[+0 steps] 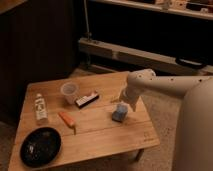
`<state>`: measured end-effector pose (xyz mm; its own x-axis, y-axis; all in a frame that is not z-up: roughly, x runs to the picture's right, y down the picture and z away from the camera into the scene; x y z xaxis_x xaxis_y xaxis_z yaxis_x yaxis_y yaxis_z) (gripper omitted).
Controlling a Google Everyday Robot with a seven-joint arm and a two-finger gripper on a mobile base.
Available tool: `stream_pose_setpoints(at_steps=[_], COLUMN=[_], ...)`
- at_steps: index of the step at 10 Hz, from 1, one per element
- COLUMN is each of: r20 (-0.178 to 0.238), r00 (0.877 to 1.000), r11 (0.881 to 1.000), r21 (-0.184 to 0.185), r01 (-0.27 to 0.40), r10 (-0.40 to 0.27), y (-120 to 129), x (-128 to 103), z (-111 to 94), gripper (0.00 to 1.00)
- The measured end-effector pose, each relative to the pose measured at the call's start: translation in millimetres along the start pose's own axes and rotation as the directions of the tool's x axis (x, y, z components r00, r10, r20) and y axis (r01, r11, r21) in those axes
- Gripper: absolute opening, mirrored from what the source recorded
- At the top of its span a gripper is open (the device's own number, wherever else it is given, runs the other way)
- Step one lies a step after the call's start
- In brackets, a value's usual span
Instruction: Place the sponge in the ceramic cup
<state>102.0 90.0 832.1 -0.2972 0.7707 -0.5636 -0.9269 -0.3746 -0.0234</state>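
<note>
A small blue sponge (119,115) lies on the wooden table (100,137), right of centre. My gripper (121,103) hangs just above it at the end of the white arm that reaches in from the right. The pale ceramic cup (69,92) stands upright toward the table's back left, well apart from the sponge and the gripper.
A black-and-white oblong block (87,99) lies just right of the cup. A clear labelled bottle (40,108) lies at the left edge, an orange stick-like item (67,119) near the middle, and a black round plate (41,145) at the front left. A metal rail runs behind the table.
</note>
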Motion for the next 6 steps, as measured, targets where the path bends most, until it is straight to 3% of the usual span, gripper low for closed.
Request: stream_pose_setpoints(at_steps=[6], r20=[-0.001], r00=[1.000], r11=[1.000], r21=[0.000], r01=[0.000], r10=[0.000], y=[0.0], x=[0.1], z=[0.7], gripper=[0.80])
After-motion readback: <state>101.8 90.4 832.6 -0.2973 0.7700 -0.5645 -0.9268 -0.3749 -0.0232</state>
